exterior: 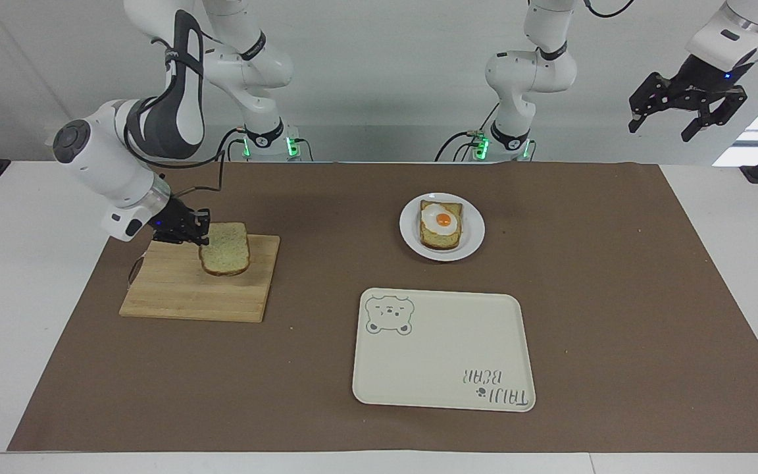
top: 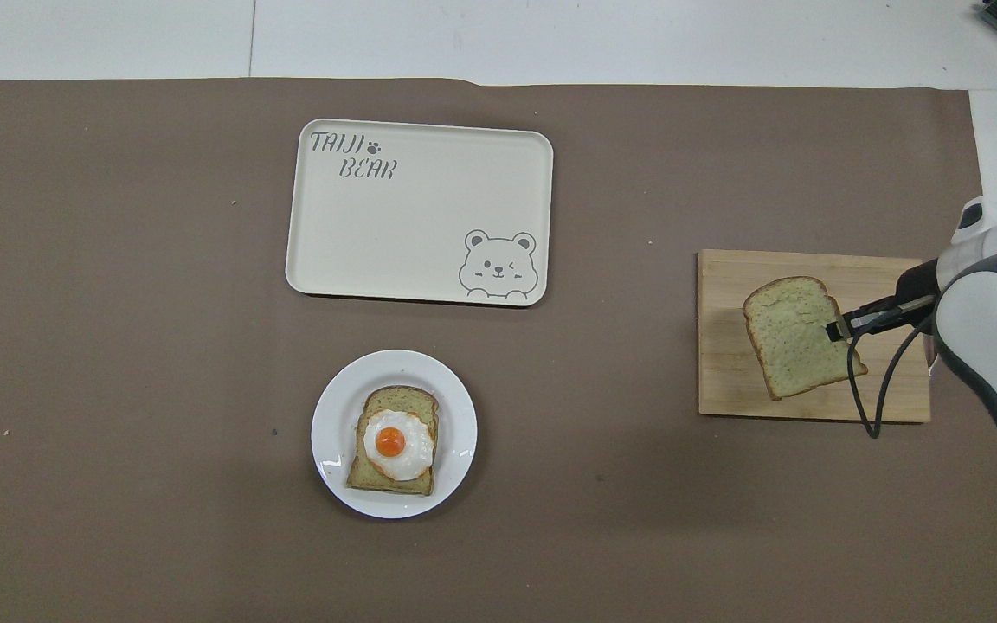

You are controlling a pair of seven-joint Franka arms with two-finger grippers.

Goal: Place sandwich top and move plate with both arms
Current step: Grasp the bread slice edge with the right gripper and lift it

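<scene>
The sandwich top (exterior: 224, 249) is a plain speckled bread slice, held by one edge in my right gripper (exterior: 200, 230) a little above the wooden cutting board (exterior: 175, 289). In the overhead view the slice (top: 801, 337) hangs over the board (top: 723, 381) with the right gripper (top: 836, 329) shut on its edge. The white plate (exterior: 474, 230) carries an egg-topped toast (exterior: 441, 224) near the robots; the overhead view shows the plate (top: 334, 424) too. My left gripper (exterior: 688, 112) waits open, high off the left arm's end of the table.
A cream bear-printed tray (exterior: 441, 355) lies farther from the robots than the plate, also in the overhead view (top: 412, 225). A brown mat (exterior: 616, 296) covers the table. A black cable hangs from the right wrist over the board.
</scene>
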